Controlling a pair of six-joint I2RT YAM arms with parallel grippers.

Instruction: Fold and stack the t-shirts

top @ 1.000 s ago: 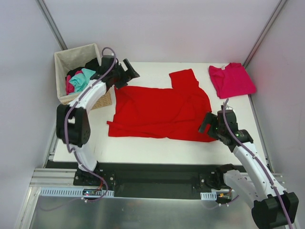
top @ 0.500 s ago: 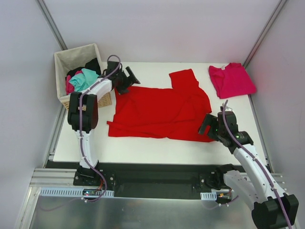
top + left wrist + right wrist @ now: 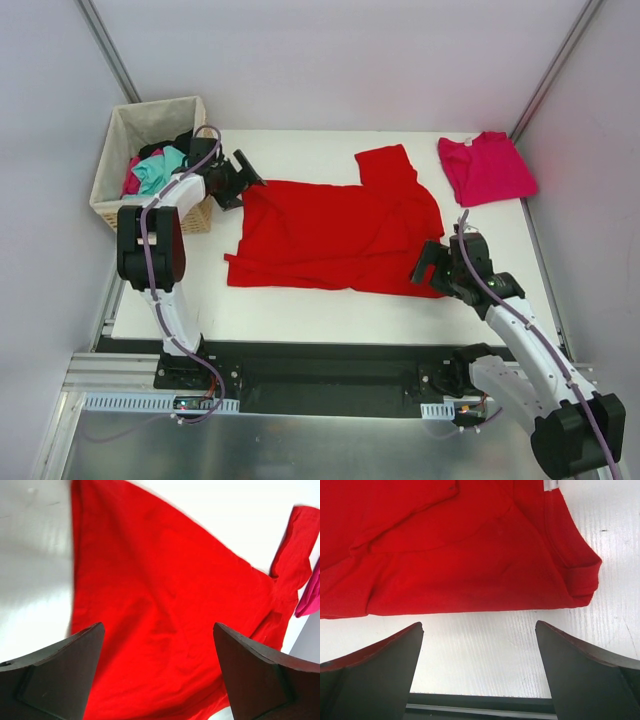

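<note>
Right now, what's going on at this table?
Both arms are poised at the red t-shirt, which lies spread out and partly rumpled mid-table. The left gripper is open at the shirt's far left corner, beside the basket of clothes. The right gripper is open at its near right edge. Neither holds any cloth. The magenta t-shirt lies folded at the far right corner.

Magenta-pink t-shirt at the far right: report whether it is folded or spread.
Folded. The magenta-pink cloth t-shirt lies as a compact, roughly square bundle with no sleeves spread out.
</note>
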